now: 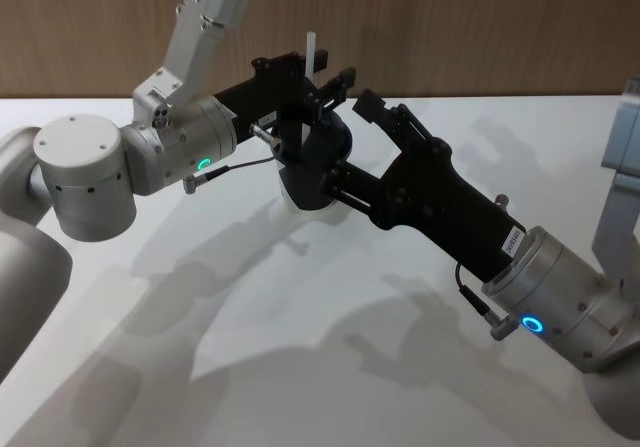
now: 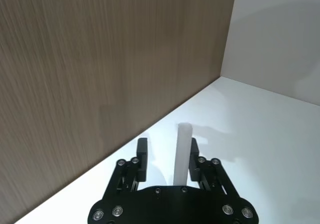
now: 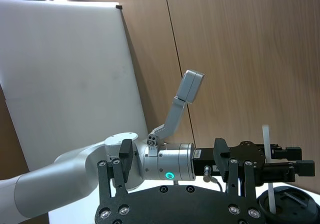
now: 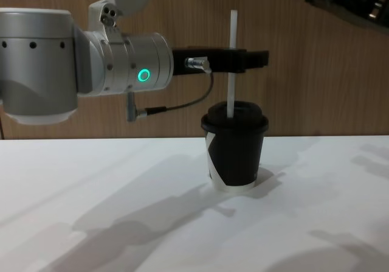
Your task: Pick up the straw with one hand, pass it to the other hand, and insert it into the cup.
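Observation:
The black cup stands on the white table, and the white straw rises upright from its lid. My left gripper, on the silver wrist with the green ring, is level with the straw's upper half. In the left wrist view the straw leans on one finger and a gap separates it from the other, so the left gripper is open. My right gripper hangs open and empty, high up to the right of the cup. From the right wrist the straw and cup lid show beyond it.
A wood-panelled wall runs right behind the cup. The white table stretches bare toward me, crossed by the arms' shadows. A thin dark cable loops from the left wrist beside the cup.

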